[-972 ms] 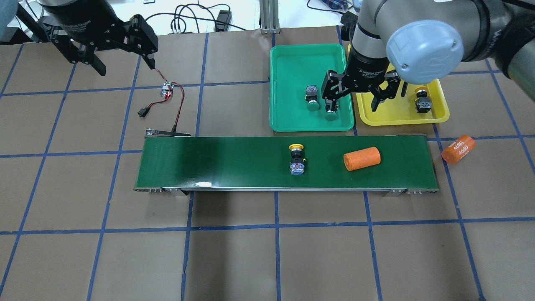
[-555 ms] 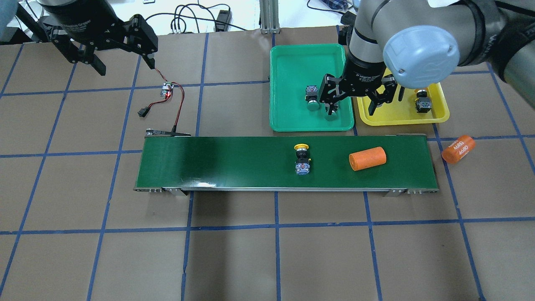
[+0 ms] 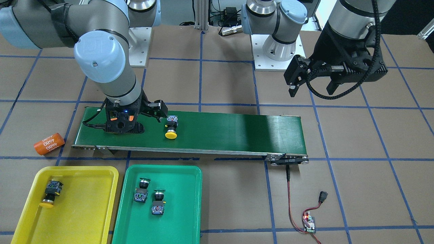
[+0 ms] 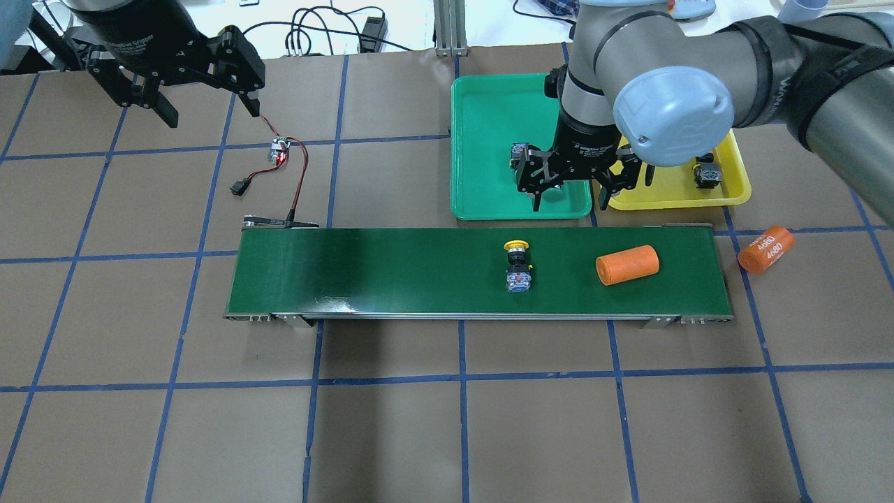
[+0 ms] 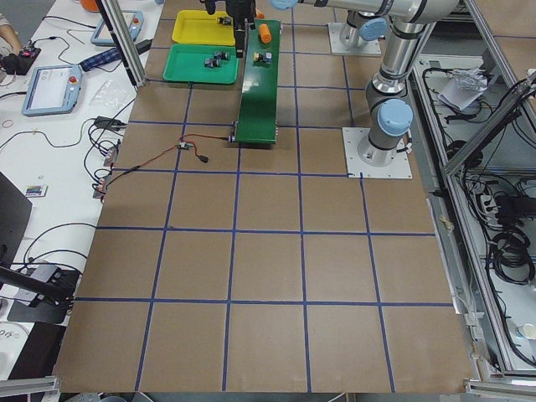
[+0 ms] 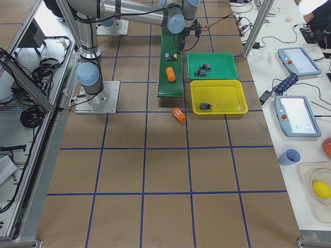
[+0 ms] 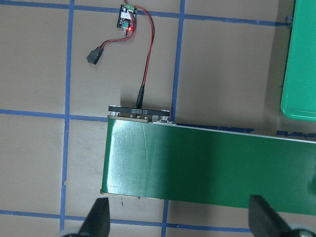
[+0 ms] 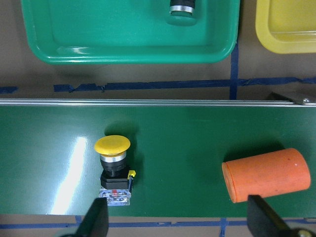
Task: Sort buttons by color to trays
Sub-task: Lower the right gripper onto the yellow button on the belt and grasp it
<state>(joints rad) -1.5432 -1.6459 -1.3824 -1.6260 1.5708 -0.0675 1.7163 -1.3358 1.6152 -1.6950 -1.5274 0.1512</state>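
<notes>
One brown blue-taped table, green tray, yellow tray

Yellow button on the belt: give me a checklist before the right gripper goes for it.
1. The right gripper is open, empty: ok.
2. The yellow button lies unobstructed on the conveyor belt: ok.
3. The orange cylinder lies apart from it: ok.
4. The yellow tray has bare room beside its sorted button: ok.
5. Button centred between the fingers: not ok, wrist view shows it off to one side.
6. Belt stopped: cannot tell.
</notes>
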